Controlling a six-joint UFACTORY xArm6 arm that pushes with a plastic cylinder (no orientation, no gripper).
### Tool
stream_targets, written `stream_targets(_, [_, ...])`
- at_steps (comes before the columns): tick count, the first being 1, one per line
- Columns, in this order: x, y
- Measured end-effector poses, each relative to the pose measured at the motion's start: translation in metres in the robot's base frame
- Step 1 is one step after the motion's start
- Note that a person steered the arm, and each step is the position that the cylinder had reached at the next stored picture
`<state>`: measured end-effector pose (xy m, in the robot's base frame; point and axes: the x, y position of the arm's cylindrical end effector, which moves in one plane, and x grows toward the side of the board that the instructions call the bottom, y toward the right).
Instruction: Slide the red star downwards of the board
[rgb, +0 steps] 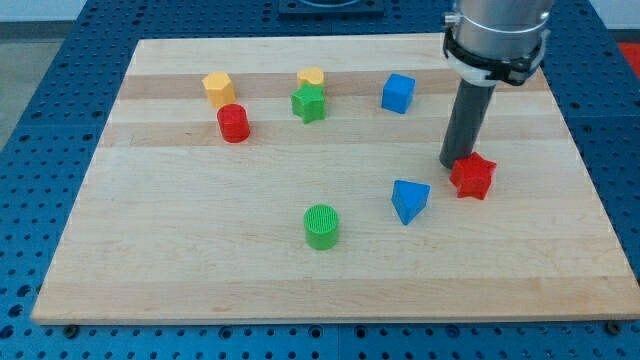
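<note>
my tip is just a bare rod holding nothing, touching the red star on its top-left, so the star sits on the board's right side, about mid-height.

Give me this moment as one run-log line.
tip: touching red star at its upper-left | red star: right of board, mid-height | nearest block: blue triangle, to star's left | stage: downward push not finished

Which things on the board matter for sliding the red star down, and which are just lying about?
In play: red star; my tip, touching its upper-left side.

Lying about: blue triangle, green cylinder, blue cube, green star, two yellow blocks, red cylinder.
</note>
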<state>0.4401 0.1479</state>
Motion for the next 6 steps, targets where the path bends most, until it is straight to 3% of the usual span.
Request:
stream_targets(2, [0.013, 0.025])
stream_targets(5, [0.094, 0.023])
stream_targets(6, [0.087, 0.019])
